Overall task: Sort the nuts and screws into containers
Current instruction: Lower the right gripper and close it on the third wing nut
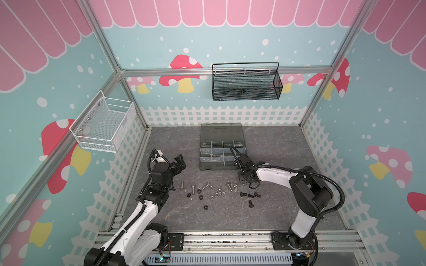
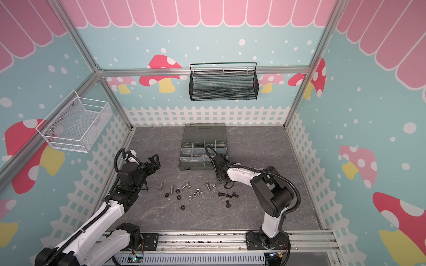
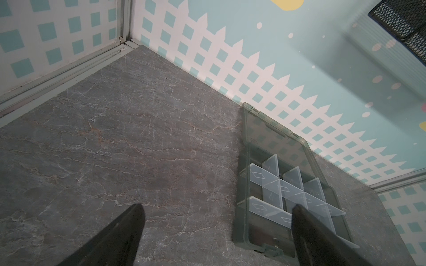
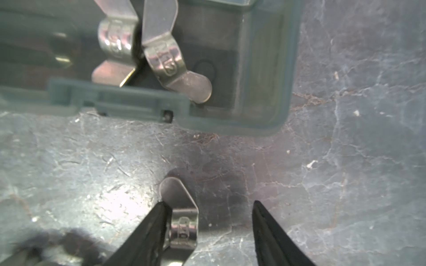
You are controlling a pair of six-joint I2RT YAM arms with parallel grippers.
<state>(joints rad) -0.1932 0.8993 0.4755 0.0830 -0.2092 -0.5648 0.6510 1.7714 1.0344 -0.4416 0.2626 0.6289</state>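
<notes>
Marbled tabletop point(image 4: 345, 161) bears a wing nut point(image 4: 182, 221), wings aligned toward the organiser case point(image 4: 265, 119).

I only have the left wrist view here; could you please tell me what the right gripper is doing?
Observer: The right gripper is low over the table by the case's near corner, jaws apart, with a silver wing nut between them.
Operator: Is anything in the case?
Observer: Two wing nuts lie in its corner compartment.
Operator: What is loose?
Observer: Screws and nuts are scattered on the table in front of the case.
</notes>
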